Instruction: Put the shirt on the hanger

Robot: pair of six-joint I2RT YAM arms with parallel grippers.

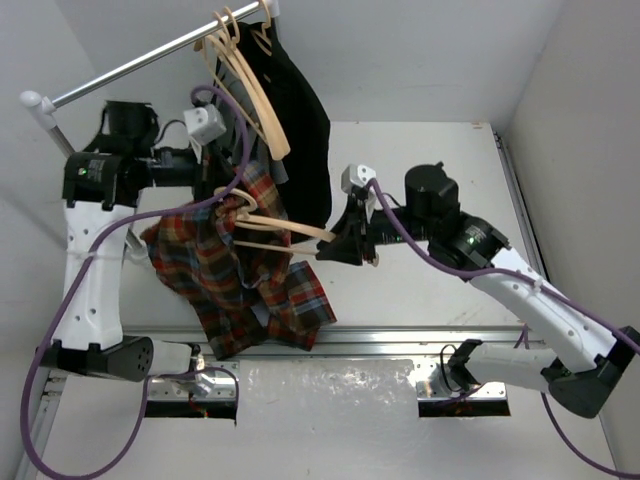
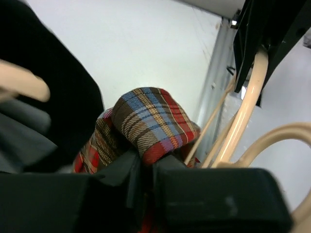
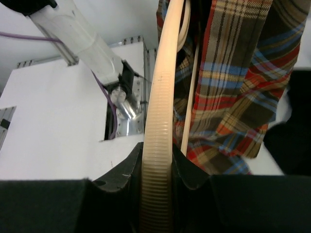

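Observation:
The red, orange and navy plaid shirt [image 1: 235, 285] hangs bunched over the left half of the tan hanger [image 1: 290, 232] above the table. My left gripper [image 1: 232, 200] is at the shirt's upper edge. In the left wrist view its jaws [image 2: 147, 165] are shut on a rolled fold of the shirt [image 2: 150, 121], with the hanger [image 2: 248, 102] running up to the right. My right gripper [image 1: 345, 240] holds the hanger's right end. In the right wrist view its jaws [image 3: 158, 165] are shut on the hanger's ribbed arm [image 3: 163, 97], and the shirt [image 3: 233, 87] drapes just beyond.
A metal clothes rail [image 1: 150, 60] crosses the top left, carrying spare tan hangers [image 1: 245, 85] and a black garment [image 1: 300, 120] that hangs right behind the shirt. The white table [image 1: 430, 160] has a metal strip [image 1: 400, 335] along its near edge.

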